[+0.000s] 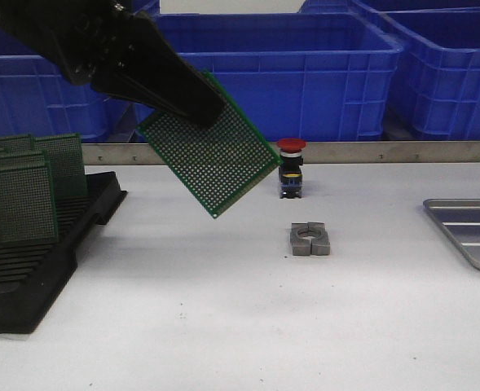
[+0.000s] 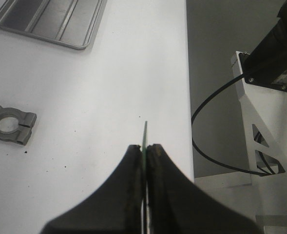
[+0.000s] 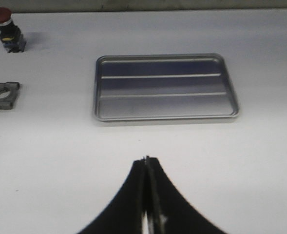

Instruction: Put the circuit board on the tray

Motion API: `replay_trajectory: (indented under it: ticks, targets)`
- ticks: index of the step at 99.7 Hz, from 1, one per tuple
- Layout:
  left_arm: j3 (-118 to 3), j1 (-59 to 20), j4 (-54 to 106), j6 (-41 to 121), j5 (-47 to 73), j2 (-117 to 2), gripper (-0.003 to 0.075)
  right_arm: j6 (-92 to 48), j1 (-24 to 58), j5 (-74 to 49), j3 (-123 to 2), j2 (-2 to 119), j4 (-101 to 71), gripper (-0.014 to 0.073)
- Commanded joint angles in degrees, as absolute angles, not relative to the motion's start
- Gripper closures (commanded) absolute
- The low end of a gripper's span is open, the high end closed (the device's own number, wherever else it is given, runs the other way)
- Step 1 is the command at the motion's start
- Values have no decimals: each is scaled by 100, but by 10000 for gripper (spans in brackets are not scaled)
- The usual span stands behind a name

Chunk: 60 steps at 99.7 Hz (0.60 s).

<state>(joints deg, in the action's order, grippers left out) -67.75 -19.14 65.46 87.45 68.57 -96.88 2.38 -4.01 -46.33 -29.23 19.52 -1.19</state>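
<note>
Left tool (image 1: pixel 197 104) clenched on green perforated rectangular circuit board (image 1: pixel 211 155), held tilted above white tabletop (image 1: pixel 223 326); carry it level across to silver-grey ribbed metal tray (image 1: pixel 468 228), well off rightward, clearing grey metal clamp block (image 1: pixel 310 239); right tool (image 3: pixel 146 163) clenched empty.

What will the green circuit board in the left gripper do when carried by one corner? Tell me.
The circuit board probably stays stiff: held in the left gripper by its upper corner, it hangs tilted yet flat, with no visible sag. It looks thin and perforated, so likely light. Pinched only near an edge, it could pivot or slip if swung quickly toward the tray.
</note>
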Motion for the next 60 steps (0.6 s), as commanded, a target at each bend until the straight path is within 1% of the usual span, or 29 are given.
replay_trajectory:
  ticks: [1, 7, 14, 19, 29, 36, 41, 48, 60]
  targets:
    - [-6946, -1967, 6971, 8709, 7374, -9421, 741, 79, -422, -4407, -3287, 2520, -676, 646]
    - [-6946, -1967, 6971, 8709, 7374, -9421, 741, -250, -410, -4333, -3338, 2827, -1152, 621]
    - [-6946, -1967, 6971, 8709, 7374, -9421, 741, -932, -410, -4208, -3374, 3192, -1856, 556]
    - [-6946, -1967, 6971, 8709, 7374, -9421, 741, -1541, -410, -4139, -3379, 3448, -2425, 481]
    - [-6946, -1967, 6977, 8709, 7374, -9421, 741, -2960, -410, -4123, -3379, 3842, -3721, 286]
    - [-6946, -1967, 6977, 8709, 7374, -9421, 741, -4130, -410, -4134, -3379, 4103, -4537, 196]
    - [-6946, -1967, 6977, 8709, 7374, -9421, 741, -5146, -405, -4198, -3379, 4268, -5063, 172]
    - [-6946, -1967, 6977, 8709, 7374, -9421, 741, -6281, -404, -4381, -3379, 4484, -5795, 169]
    - [-6946, -1967, 6977, 8709, 7374, -9421, 741, -7591, -399, -4830, -3379, 4923, -6916, 169]
